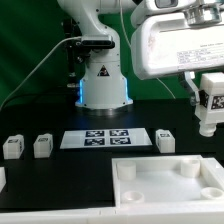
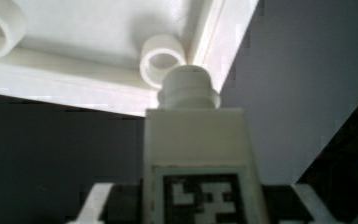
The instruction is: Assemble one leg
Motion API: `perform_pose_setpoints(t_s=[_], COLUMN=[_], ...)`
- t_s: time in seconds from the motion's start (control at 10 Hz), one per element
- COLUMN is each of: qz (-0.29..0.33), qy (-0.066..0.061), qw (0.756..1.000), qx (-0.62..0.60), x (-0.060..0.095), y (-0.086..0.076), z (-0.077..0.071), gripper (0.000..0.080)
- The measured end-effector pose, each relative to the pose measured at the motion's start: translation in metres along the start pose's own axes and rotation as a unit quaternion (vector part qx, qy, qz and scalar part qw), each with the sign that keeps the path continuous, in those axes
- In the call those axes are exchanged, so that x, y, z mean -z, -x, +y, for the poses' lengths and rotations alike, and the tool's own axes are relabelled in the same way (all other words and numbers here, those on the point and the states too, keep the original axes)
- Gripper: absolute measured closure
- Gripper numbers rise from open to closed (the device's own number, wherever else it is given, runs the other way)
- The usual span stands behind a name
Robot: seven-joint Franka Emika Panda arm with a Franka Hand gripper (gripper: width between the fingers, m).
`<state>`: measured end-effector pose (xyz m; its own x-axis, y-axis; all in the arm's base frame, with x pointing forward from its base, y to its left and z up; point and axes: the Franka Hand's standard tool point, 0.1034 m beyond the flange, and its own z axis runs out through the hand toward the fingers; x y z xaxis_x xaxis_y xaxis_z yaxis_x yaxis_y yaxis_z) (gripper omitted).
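Leg clamped tight in gripper, hanging over tray-like top; insertion step, prob. next: align peg w/ nearest socket, lower, twist in.

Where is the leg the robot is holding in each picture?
Exterior view: the leg hangs from the end effector at the exterior view's right edge, off the table.
Wrist view: the leg fills the middle, tag facing the camera, peg end toward a round post.
Shared landmark: the white tray-like part under the leg.
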<state>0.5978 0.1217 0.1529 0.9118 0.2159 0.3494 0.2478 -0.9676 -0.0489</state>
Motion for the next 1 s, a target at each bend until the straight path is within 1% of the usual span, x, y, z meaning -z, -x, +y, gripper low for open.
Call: perform_pose_setpoints(t_s=[0.1,0.2,0.3,0.4,0.5,0.6,0.7,0.8,0.9,1.0], qz=[-0.001,0.032,0.053,0.056,0.069,0.079,0.084,0.082,0.080,0.072], qy=[0.000,-0.002,-0.006,-0.008,-0.005,-0.004,-0.004,-0.004,-0.004,-0.006], qw=[1.000,0.999,0.999,0.998,0.998,0.997,0.996,0.997,0.997,0.997], qx=[0.000,-0.005,-0.009,-0.011,-0.009,-0.007,-0.007,-0.006,-0.003,-0.003], x=[-0.001,-0.010,-0.024,-0.033,-0.038,-0.046,-0.056,-0.062,-0.065,-0.072], y=[0.001,-0.006,-0.011,-0.015,-0.023,-0.023,-0.018,-0.014,-0.012,-0.004], z=[0.000,0.001,-0.001,-0.001,0.007,0.011,0.012,0.013,0.014,0.012], gripper=[0.0509,0.0509,0.0509,0.0509,0.0509,0.0509,0.0509,0.0509,0.0509,0.0509])
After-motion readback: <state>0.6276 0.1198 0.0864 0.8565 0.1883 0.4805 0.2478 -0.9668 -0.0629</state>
